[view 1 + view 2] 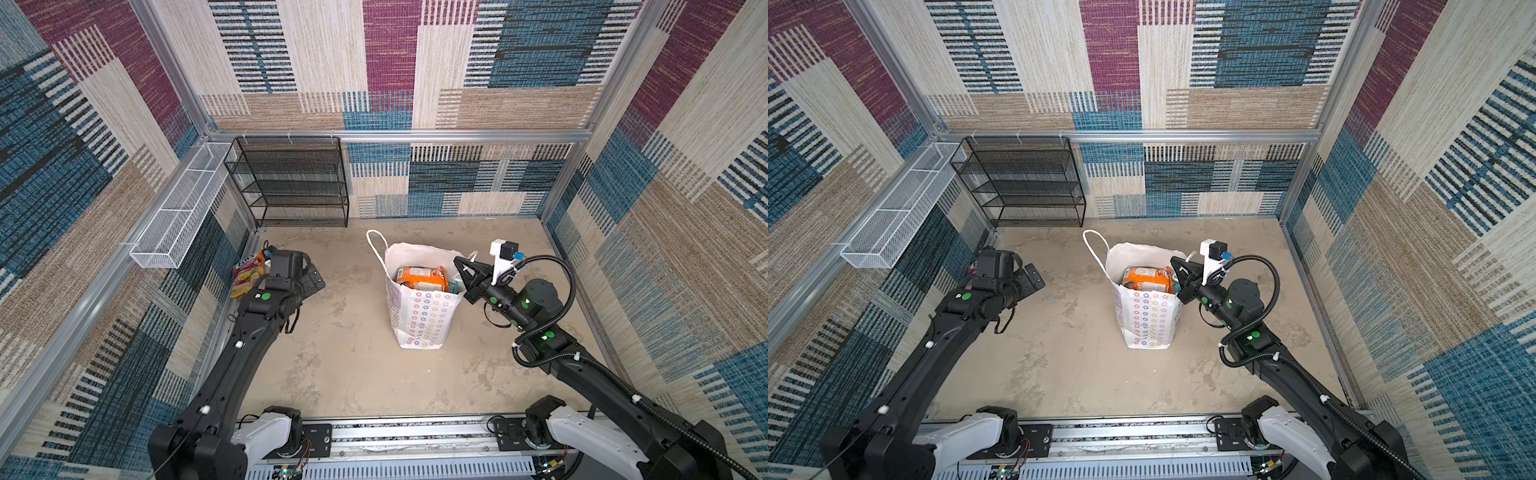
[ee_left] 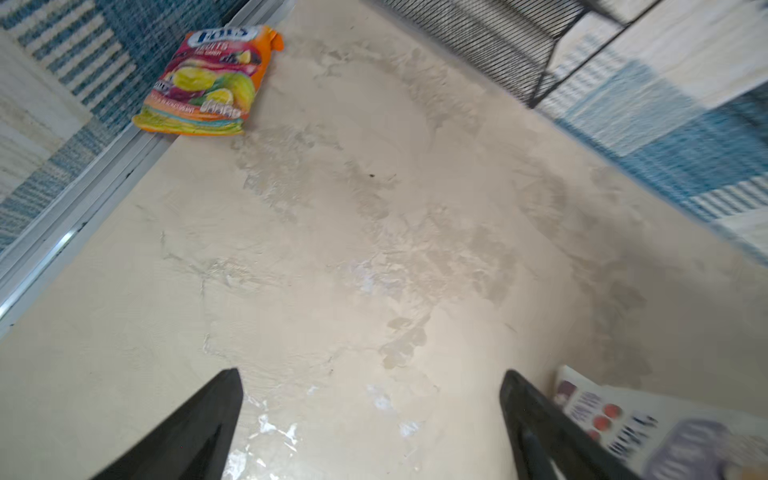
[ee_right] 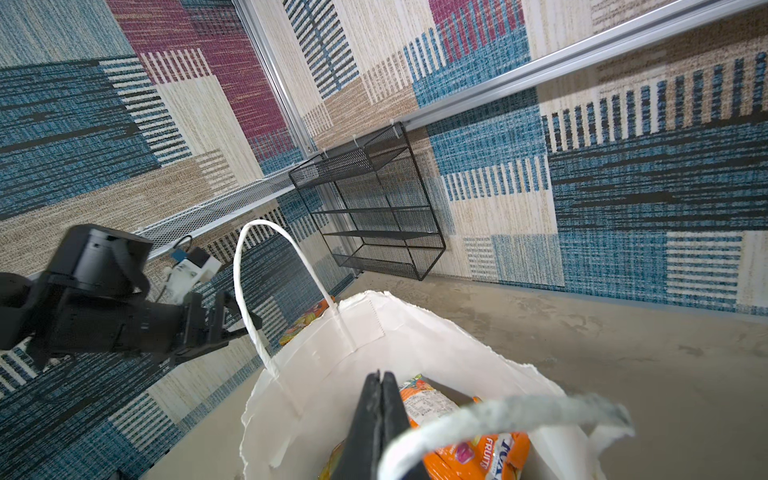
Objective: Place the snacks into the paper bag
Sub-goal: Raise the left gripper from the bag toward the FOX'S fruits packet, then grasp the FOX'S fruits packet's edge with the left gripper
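Note:
The white paper bag [image 1: 424, 320] [image 1: 1148, 320] with coloured star outlines stands upright mid-floor. An orange snack pouch [image 1: 422, 278] [image 1: 1148, 280] [image 3: 469, 449] lies on top inside it, with others beneath. One pink-yellow snack pouch [image 1: 247, 276] [image 2: 203, 83] leans against the left wall rail. My left gripper [image 1: 309, 279] [image 1: 1032, 279] [image 2: 370, 374] hangs open and empty over bare floor, between that pouch and the bag. My right gripper [image 1: 457, 262] [image 1: 1173, 262] [image 3: 379, 376] is shut at the bag's right rim, over the opening, with a cord handle [image 3: 498, 419] looped across its fingers.
A black mesh rack [image 1: 291, 183] stands against the back wall at the left. A white wire basket [image 1: 178, 216] hangs along the left wall above the loose pouch. Patterned walls close in three sides; the arms' base rail [image 1: 415, 432] runs along the front.

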Motion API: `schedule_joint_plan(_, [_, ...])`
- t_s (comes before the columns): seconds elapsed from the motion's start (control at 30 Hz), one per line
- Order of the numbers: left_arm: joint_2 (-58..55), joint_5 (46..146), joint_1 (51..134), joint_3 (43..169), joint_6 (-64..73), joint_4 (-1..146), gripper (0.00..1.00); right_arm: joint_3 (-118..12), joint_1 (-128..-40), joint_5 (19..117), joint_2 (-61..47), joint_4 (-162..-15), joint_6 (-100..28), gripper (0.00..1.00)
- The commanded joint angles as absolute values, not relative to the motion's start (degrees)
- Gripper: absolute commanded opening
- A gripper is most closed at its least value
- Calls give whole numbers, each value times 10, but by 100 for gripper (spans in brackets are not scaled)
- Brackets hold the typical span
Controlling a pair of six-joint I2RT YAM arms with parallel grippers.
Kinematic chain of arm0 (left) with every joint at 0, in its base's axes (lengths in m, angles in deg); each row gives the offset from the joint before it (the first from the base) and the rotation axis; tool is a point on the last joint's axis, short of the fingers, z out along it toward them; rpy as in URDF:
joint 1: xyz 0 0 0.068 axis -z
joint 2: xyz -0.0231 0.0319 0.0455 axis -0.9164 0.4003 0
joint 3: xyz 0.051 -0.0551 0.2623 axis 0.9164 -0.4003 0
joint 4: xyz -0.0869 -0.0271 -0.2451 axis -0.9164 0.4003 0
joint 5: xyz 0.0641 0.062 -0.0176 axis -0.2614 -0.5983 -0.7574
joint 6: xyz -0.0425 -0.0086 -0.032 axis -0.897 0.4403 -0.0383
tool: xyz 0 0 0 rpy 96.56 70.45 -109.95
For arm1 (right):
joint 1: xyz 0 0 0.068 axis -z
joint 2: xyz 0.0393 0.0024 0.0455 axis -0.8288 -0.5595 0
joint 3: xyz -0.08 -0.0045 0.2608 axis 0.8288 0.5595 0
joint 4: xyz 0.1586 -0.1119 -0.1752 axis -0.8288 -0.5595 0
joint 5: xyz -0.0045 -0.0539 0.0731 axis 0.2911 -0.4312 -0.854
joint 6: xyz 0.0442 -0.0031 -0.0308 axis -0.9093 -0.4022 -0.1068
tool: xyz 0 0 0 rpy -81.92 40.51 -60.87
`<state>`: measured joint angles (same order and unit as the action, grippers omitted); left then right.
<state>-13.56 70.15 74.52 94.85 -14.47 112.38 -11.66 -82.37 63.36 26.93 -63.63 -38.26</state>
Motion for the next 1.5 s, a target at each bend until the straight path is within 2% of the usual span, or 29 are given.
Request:
schedule_joint_plan(0.0, [-70,660,715,961,-142,1095,100,-122,-824,636,271,-626,-383,5])
schedule_joint_plan(0.13, [34,618,684,999,-155,1095,99,-122,-825,634,269,-625,-384,5])
schedule_joint_plan(0.37, [225,541,668,1173,-92,1206,99,-120,-825,636,267,-622,-385,5])
schedule_joint_plan(0.57, [328,528,640,1275,-63,1269,98,-120,-825,635,269,-622,-386,6])
schedule_joint_plan(0.63, [350,534,634,1292,-51,1276,91,-120,-825,634,269,-622,-385,6])
schedule_joint_plan(0.83, [408,563,606,1352,-80,1329,85,-120,-825,633,268,-622,-387,6])
schedule_joint_plan(1.2, [484,502,590,1441,-89,1379,82,-119,-826,630,265,-619,-388,6])
schedule_joint_plan(1.47, [522,489,587,1509,-115,1423,65,-120,-825,629,260,-618,-387,6])
